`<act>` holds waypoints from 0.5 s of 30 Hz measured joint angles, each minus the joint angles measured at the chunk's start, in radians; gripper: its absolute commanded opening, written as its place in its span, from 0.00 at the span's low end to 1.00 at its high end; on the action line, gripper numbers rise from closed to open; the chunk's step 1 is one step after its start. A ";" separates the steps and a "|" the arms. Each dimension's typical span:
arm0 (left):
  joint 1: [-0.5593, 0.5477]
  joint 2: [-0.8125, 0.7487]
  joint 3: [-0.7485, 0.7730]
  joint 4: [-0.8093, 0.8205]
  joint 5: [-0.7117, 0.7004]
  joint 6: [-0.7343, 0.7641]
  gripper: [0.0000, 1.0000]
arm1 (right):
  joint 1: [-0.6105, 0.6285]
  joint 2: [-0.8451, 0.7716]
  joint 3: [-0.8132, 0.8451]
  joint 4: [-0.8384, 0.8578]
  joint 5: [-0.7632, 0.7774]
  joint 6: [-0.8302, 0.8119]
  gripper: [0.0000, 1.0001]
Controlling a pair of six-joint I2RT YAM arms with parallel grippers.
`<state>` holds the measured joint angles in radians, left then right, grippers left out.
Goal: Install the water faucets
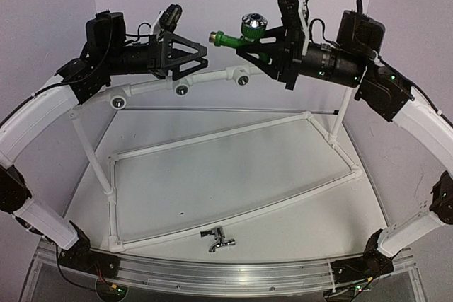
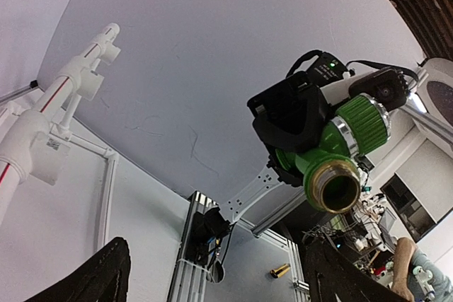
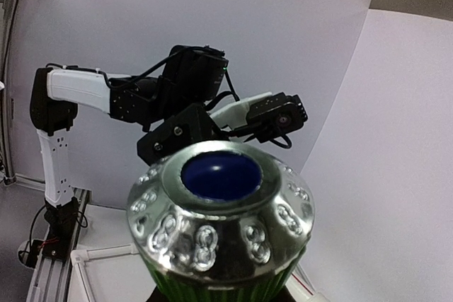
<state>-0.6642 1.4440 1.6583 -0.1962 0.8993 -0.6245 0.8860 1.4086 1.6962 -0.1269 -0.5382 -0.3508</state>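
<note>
My right gripper (image 1: 246, 46) is shut on the green water faucet (image 1: 230, 37) and holds it level in the air above the back pipe. Its silver knob (image 3: 219, 217) with a blue cap fills the right wrist view and hides the fingers. The faucet's brass threaded end (image 2: 334, 187) points left at my left gripper (image 1: 205, 56). That gripper is open with nothing between its fingers (image 2: 106, 274), a short gap from the faucet's tip. The chrome water faucet (image 1: 217, 238) lies on the table near the front edge, away from both grippers.
A white pipe frame (image 1: 233, 132) stands on the table. Its raised back pipe carries three round sockets (image 1: 182, 90) below the grippers. An aluminium rail (image 1: 212, 274) runs along the near edge between the arm bases.
</note>
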 measured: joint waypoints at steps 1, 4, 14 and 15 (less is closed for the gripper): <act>-0.003 -0.003 -0.012 0.023 0.009 -0.014 0.85 | 0.004 0.002 -0.004 0.005 0.001 0.000 0.00; -0.008 -0.009 -0.048 0.098 0.038 -0.063 0.84 | 0.012 0.007 -0.016 0.014 0.004 -0.002 0.00; -0.014 -0.019 -0.104 0.283 0.103 -0.193 0.77 | 0.036 0.013 -0.048 0.017 0.023 -0.034 0.00; -0.016 -0.019 -0.104 0.292 0.106 -0.200 0.76 | 0.039 0.013 -0.048 0.019 0.024 -0.040 0.00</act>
<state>-0.6802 1.4250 1.5543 0.0957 1.0057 -0.8250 0.9254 1.4217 1.6485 -0.1082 -0.5138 -0.3905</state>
